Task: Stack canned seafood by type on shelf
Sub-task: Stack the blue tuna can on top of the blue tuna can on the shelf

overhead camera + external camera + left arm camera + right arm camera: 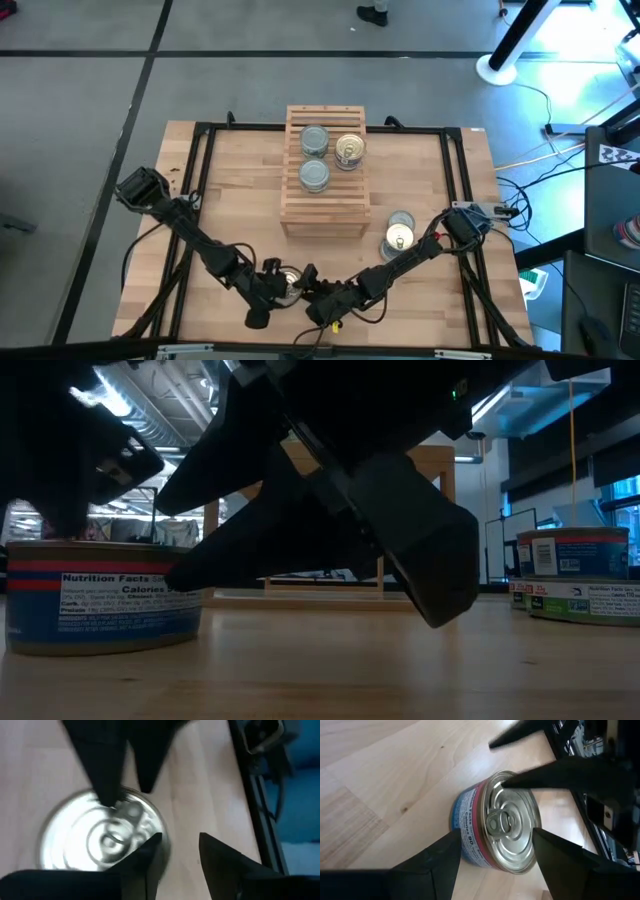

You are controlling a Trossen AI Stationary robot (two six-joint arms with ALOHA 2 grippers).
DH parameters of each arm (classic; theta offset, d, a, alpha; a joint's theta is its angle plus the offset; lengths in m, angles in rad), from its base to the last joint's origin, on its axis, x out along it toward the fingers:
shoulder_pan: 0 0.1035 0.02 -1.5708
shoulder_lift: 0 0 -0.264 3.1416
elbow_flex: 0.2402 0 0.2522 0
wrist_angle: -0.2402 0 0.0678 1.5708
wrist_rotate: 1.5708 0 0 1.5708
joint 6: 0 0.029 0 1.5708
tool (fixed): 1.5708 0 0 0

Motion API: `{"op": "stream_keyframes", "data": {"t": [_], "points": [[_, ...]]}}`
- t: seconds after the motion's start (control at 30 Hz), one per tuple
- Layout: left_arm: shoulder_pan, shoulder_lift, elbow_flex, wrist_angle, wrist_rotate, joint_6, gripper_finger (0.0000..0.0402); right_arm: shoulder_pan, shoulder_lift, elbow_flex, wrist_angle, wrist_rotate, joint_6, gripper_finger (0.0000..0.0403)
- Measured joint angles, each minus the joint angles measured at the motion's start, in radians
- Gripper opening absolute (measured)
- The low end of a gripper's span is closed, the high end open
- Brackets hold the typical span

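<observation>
1. The shelf point(325, 170) stands at the tabletop's point(420, 180) far middle and carries three tins: two silver-topped ones point(314, 140) in a line along its left half, one gold-topped one point(350, 150) to their right.
2. Three more tins point(399, 236) sit together on the tabletop just right of the shelf's near corner; the low view shows them stacked, one on the other point(570, 575) two.
3. A seventh tin point(495, 827), blue and red labelled with a pull-tab top, stands upright near the tabletop's front edge, between the two grippers.
4. The left gripper point(278, 285) is at this tin, fingers point(140, 865) apart, one over its lid.
5. The right gripper point(312, 290) faces it from the other side, fingers point(435, 865) spread wide about the tin, not touching it.
6. The shelf's front half is bare; the tabletop's left side lies open.
</observation>
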Motion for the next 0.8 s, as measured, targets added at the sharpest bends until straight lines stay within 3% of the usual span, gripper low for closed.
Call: {"op": "stream_keyframes", "data": {"t": [0.1,0.3,0.53,0.8], "points": [[-0.013,0.0,0.022,-0.072,0.01,0.022,0.0126,0.0,0.0,0.0,0.0,0.003,0.0,0.0241],[-0.031,-0.001,0.142,-0.387,-0.046,0.063,0.0127,0.0,0.0,0.0,0.0,0.004,0.001,0.0241],[-0.047,0.002,0.158,-0.398,-0.15,0.131,0.0127,0.0,0.0,0.0,0.0,0.007,0.002,0.0241],[-0.07,0.046,0.177,-0.386,-0.153,0.214,0.0127,0.0,0.0,0.0,0.0,0.007,0.001,0.0241]]}}
